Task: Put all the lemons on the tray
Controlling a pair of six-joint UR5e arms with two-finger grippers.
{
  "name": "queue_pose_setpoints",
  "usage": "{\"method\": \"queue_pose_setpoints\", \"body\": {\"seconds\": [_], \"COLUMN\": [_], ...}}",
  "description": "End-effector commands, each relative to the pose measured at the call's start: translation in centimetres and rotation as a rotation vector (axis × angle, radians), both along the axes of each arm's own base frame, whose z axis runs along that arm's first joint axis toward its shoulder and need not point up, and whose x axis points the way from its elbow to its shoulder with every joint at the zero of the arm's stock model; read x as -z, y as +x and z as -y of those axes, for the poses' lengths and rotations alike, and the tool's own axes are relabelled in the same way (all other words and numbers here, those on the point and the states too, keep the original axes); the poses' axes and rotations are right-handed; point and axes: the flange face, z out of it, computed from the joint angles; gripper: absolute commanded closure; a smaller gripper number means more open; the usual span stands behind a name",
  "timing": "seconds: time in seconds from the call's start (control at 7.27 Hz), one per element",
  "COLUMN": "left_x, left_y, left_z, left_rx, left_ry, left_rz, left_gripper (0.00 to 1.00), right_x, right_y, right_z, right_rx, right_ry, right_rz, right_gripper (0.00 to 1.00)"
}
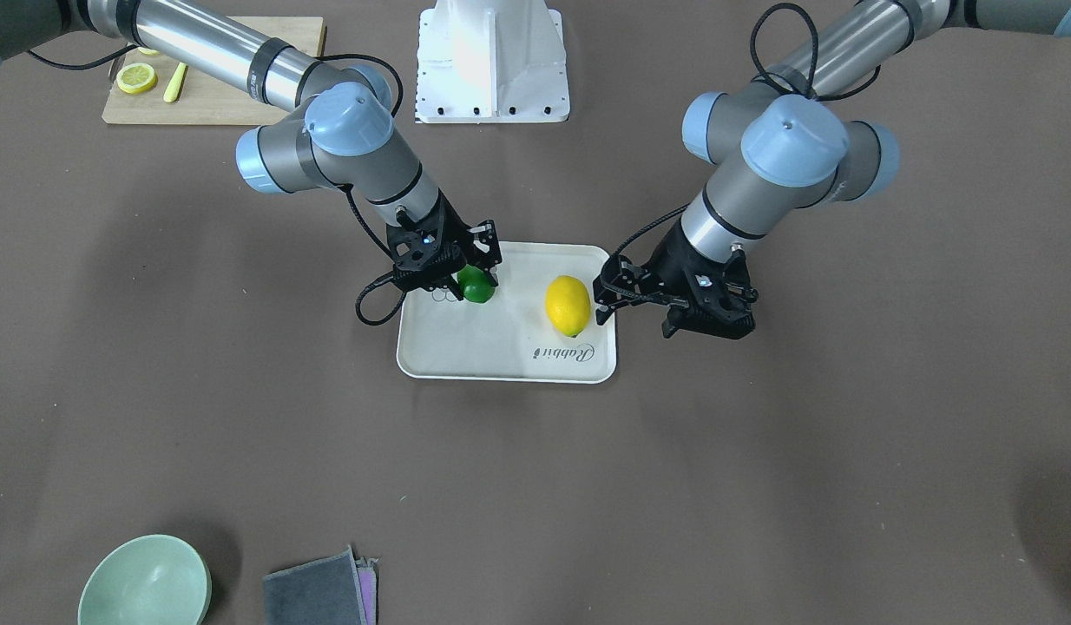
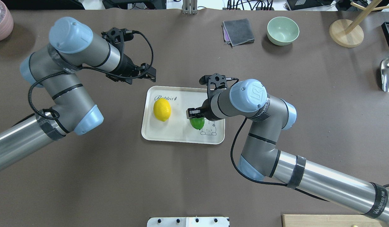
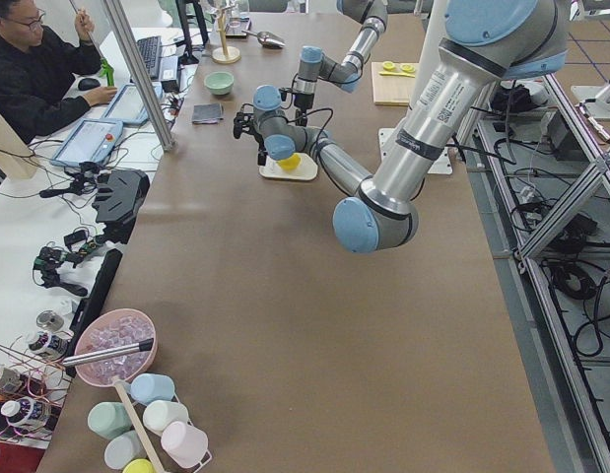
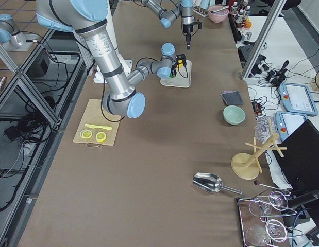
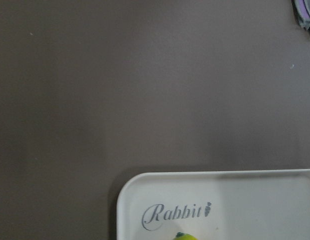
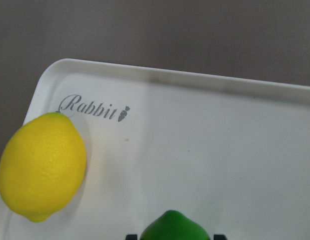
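The left arm (image 2: pixel 71 91) and right arm (image 2: pixel 260 138) share polished silver tubes, grey joint housings and pale blue round caps, one stamped with a white logo. Black lettered straps band them. Black cables loop to the black left hand (image 1: pixel 600 302) and right hand (image 1: pixel 476 271). At 12 o'clock in the front-facing view, the white base (image 1: pixel 492 61) shows dark bolt holes.

Green bowl (image 2: pixel 282 30) beside folded grey cloth (image 2: pixel 238 32); lemon slices (image 1: pixel 136 78) on wooden cutting board (image 1: pixel 214 106).
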Motion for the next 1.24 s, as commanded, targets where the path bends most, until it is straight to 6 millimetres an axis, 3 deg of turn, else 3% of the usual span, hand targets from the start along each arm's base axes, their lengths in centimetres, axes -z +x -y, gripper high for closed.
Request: {"method": "queue_pose_setpoints", "body": {"seconds": [0.0, 0.14, 0.28, 0.55, 0.69, 0.83, 1.1], "left_x": [-0.6, -0.1, -0.8, -1.9, -3.0, -4.6, -10.8], "left_y": [-1.2, -1.5, -2.4, -4.9, -6.3, -9.0, -14.9], "left_z": [0.3, 0.2, -0.3, 0.3, 0.5, 1.7, 2.7], "left_rx": [-0.007, -0.004, 0.003, 0.025, 0.013, 0.015, 0.023], "left_ry": [0.017, 0.025, 0.031, 0.068, 0.121, 0.181, 0.219], "left_rz": [0.005, -0.002, -0.001, 0.019, 0.044, 0.081, 0.168], "left_gripper": [0.02, 0.02, 0.02, 0.02, 0.02, 0.02, 0.02], "right_x": [-0.8, 0.4, 1.5, 6.6, 7.6, 6.4, -0.4], "right_y": [-0.6, -0.6, 0.8, 6.6, 10.1, 12.7, 20.3], "right_z": [-0.1, 0.0, 0.8, 2.2, 3.2, 3.7, 5.0], "right_rx": [-0.003, -0.016, -0.016, 0.009, 0.011, 0.041, 0.060], "right_ry": [-0.015, -0.061, -0.074, -0.121, -0.118, -0.034, 0.080], "right_rz": [-0.015, -0.019, -0.023, -0.030, -0.014, -0.038, -0.114], "right_gripper": [0.01, 0.00, 0.00, 0.00, 0.00, 0.00, 0.00]}}
